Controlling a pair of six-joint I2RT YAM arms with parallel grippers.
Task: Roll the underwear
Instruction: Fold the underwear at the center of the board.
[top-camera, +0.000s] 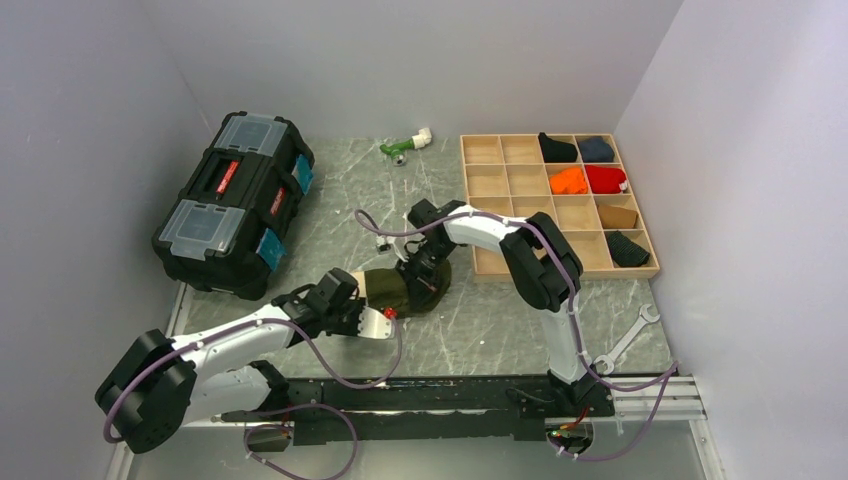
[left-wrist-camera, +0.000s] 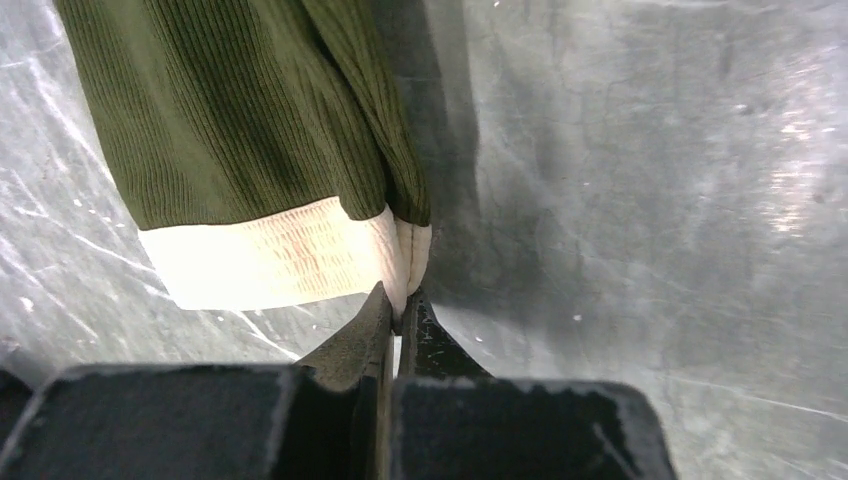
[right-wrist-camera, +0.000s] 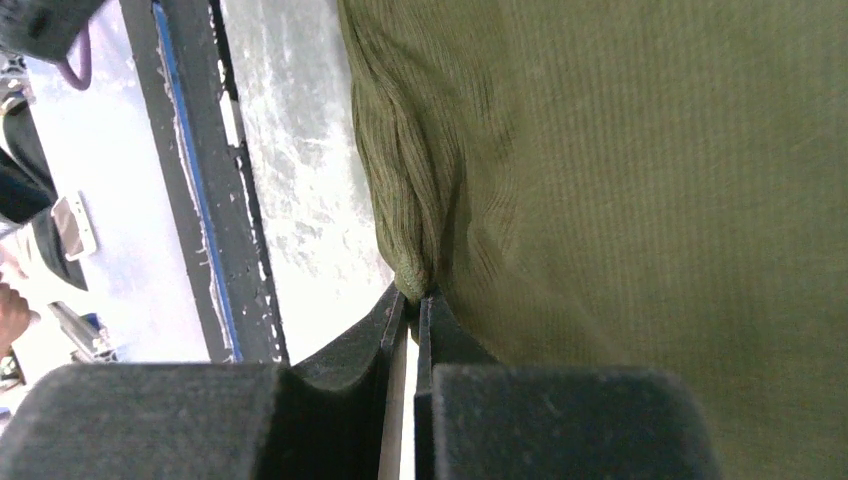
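Observation:
The underwear (top-camera: 398, 289) is a dark olive-green cloth with a cream waistband, lying on the table between the two arms. In the left wrist view my left gripper (left-wrist-camera: 400, 305) is shut on a corner of the cream waistband (left-wrist-camera: 280, 255), with the green cloth (left-wrist-camera: 240, 110) stretching away above it. My right gripper (right-wrist-camera: 418, 298) is shut on a bunched fold of the green underwear (right-wrist-camera: 640, 190) at its edge. From above, the left gripper (top-camera: 362, 312) sits at the garment's left end and the right gripper (top-camera: 418, 268) at its upper right.
A black toolbox (top-camera: 235, 200) stands at the back left. A wooden compartment tray (top-camera: 510, 178) at the back right holds several rolled cloths. A green and white fitting (top-camera: 404, 146) lies at the back, a wrench (top-camera: 625, 342) at the front right.

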